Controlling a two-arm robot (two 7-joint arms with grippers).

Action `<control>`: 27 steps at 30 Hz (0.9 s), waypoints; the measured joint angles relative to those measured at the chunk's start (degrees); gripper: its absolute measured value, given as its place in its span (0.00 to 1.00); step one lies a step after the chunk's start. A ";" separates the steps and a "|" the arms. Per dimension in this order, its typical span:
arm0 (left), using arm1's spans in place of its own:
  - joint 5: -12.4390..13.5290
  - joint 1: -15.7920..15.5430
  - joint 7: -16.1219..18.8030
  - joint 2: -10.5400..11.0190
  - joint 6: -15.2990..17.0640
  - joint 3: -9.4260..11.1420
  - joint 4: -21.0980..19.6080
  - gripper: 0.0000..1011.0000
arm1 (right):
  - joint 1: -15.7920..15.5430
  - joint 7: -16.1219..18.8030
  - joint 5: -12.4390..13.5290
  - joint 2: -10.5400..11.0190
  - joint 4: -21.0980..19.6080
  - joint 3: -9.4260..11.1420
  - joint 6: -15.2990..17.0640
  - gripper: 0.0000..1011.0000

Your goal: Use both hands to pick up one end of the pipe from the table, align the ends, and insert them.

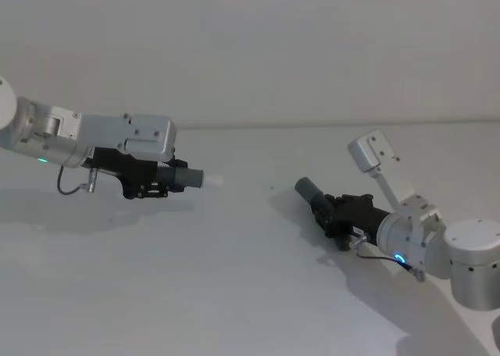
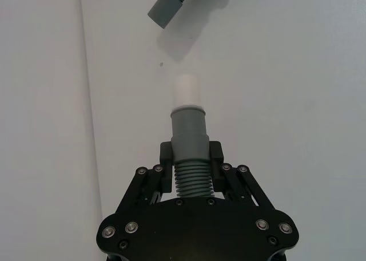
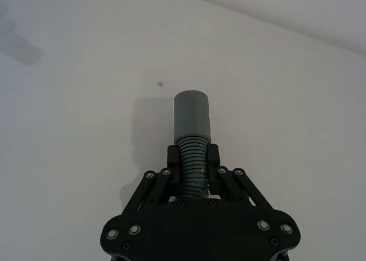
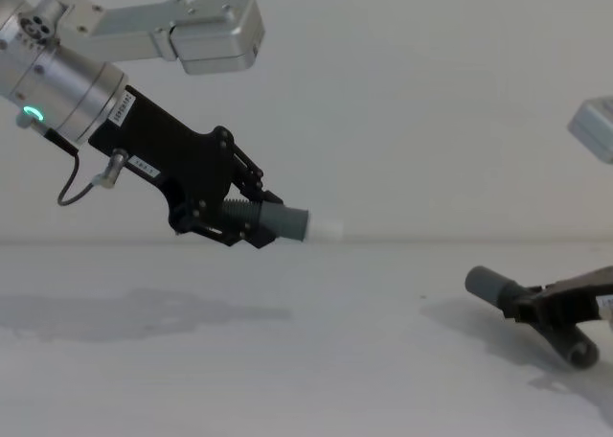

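Two clenched holds, well apart: left end effector point(image 1: 166, 186) shut around the rear of the smooth cuff, where it meets the ribs, of the white-tipped pipe piece point(image 1: 190, 178), raised above the worktop point(image 1: 234, 293); right end effector point(image 1: 330, 210) shut around the ribs of the open-mouthed piece point(image 1: 309, 189), low, close to the worktop. Looks like light plastic; smooth stiff cuffs, springy corrugated ribs; pays to grip just behind the cuff, lest the ribs flex on insertion.
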 joint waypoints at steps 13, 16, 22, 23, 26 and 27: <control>0.00 0.00 0.00 0.00 0.00 0.00 0.00 0.33 | 0.00 5.94 -3.62 5.07 -2.99 -2.79 -7.24 0.24; 0.00 0.00 0.00 0.00 0.00 0.00 0.00 0.33 | 0.08 7.55 -4.61 6.40 -3.82 -3.58 -9.02 0.24; 0.00 0.00 0.00 0.00 0.00 0.00 0.00 0.33 | 0.56 10.54 -6.69 8.95 -5.54 -5.19 -12.41 0.24; 0.00 0.00 0.00 0.00 0.00 0.00 0.00 0.33 | 0.63 11.02 -6.93 9.23 -5.71 -5.41 -12.95 0.24; 0.00 0.00 0.00 0.00 0.00 0.00 0.00 0.33 | 1.06 12.48 -7.89 10.41 -6.41 -6.34 -14.57 0.24; 0.00 0.00 0.00 0.00 0.00 0.00 0.00 0.33 | 1.18 12.80 -8.12 10.67 -6.57 -6.55 -14.96 0.24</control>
